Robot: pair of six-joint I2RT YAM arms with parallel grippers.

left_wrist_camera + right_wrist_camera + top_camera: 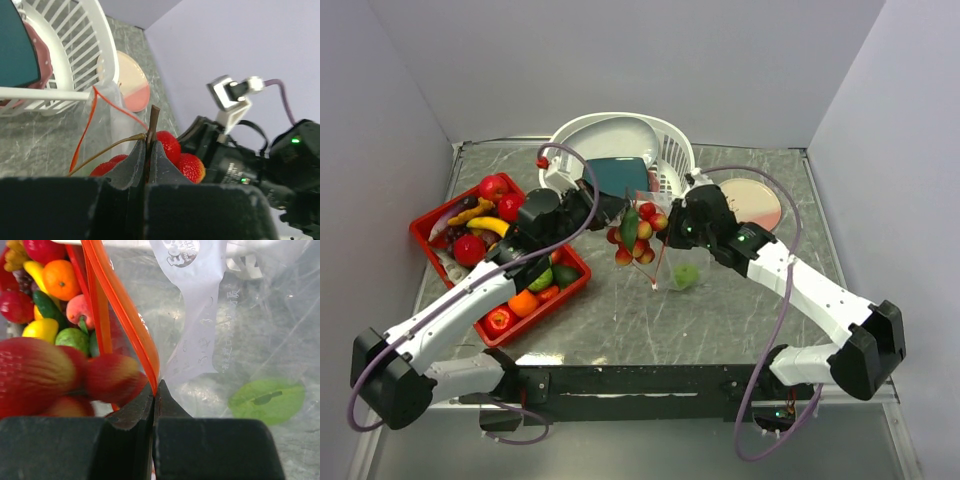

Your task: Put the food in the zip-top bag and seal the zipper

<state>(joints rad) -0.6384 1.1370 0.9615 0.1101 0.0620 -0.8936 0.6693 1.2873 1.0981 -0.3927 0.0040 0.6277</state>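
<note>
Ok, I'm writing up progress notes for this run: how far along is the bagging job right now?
Done: one green piece lies inside the zip-top bag. In hand: the left hand pinches the grape bunch by its stem beside the bag's mouth, while the right hand holds the zipper edge. Left: more fruit sits in the red tray, and the zipper is open.

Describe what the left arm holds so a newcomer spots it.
Find the white basket at the far side. Before it, beside the clear zip-top bag, hangs the red grape bunch. Only it dangles by its stem from the jaws of the left gripper.
</note>
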